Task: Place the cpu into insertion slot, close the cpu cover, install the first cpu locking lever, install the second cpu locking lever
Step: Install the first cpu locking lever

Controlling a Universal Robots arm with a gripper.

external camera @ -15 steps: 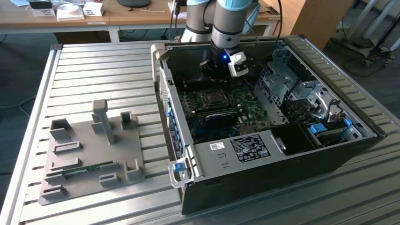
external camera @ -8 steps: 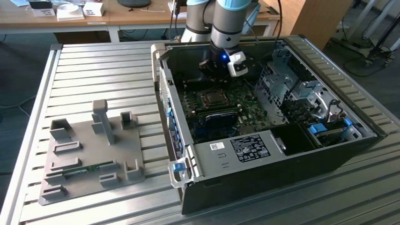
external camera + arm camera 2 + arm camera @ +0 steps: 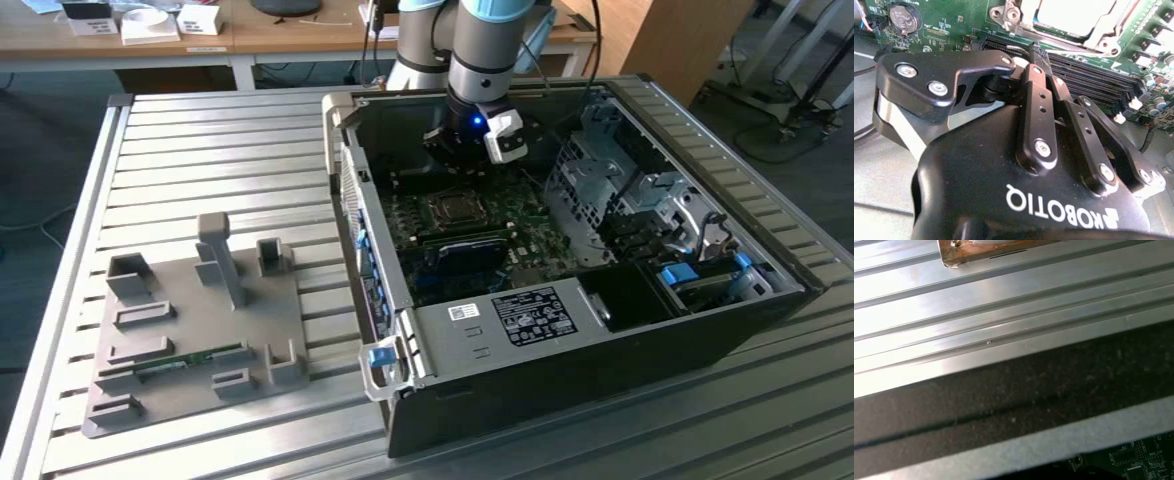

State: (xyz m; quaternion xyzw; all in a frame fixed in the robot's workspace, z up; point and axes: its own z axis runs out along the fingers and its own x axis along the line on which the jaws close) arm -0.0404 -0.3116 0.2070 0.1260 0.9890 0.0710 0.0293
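Note:
In the exterior view my gripper (image 3: 461, 160) hangs inside the open computer case, just behind the insertion slot (image 3: 455, 208) on the green motherboard (image 3: 541, 235). Seen from the second wrist view, the gripper (image 3: 1035, 51) has its black fingers (image 3: 1036, 75) drawn together with nothing between them. It hovers over the long black memory slots (image 3: 1094, 80). Just beyond the fingertips lies the cpu (image 3: 1074, 15), silvery top up, in the slot. The silver cpu cover (image 3: 1102, 35) frames it and seems to lie down over it. I cannot make out the locking levers.
The case (image 3: 561, 380) walls close in around the board, with a drive cage (image 3: 627, 190) on the exterior view's right. A grey fixture plate (image 3: 187, 330) holding a green memory stick (image 3: 174, 362) lies on the slatted aluminium table (image 3: 200, 150). A coin battery (image 3: 904, 17) sits on the board.

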